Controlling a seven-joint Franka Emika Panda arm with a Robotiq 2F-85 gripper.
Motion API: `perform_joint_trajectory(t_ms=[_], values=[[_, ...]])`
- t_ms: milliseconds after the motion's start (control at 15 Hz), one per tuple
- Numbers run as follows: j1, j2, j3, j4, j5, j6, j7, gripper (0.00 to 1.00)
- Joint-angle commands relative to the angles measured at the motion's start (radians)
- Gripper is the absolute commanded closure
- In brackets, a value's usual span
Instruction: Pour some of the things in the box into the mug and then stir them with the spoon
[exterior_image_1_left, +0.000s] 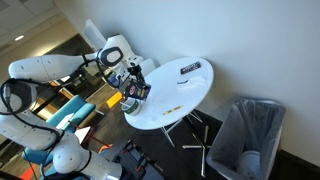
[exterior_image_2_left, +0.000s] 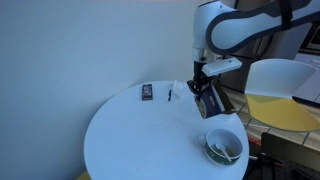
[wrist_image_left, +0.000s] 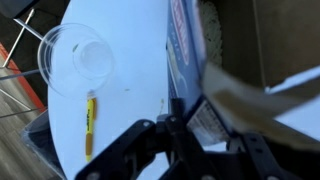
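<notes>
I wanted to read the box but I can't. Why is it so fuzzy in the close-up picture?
In the wrist view the box sits very close to the camera, held in the pincer, so its print is blurred, while the clear cup farther off looks sharper; in an exterior view the box is just a small dark shape against the bright white table, too tiny to read.

The white Panda arm (exterior_image_2_left: 225, 25) comes in from the upper right of an exterior view, with its wrist bent steeply downward. Its black Robotiq gripper (exterior_image_2_left: 204, 88) hangs right of centre, jaws part-way closed, clamping the tilted box (exterior_image_1_left: 134, 91).
</notes>
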Motion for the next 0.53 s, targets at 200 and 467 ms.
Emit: perform_joint_trajectory(t_ms=[200,467], values=[[0.016,-0.099,0.028,-0.112,-0.068,0.125,0.09,0.89],[0.016,-0.175,0.062,-0.208,-0.151,0.215,0.163,0.89]])
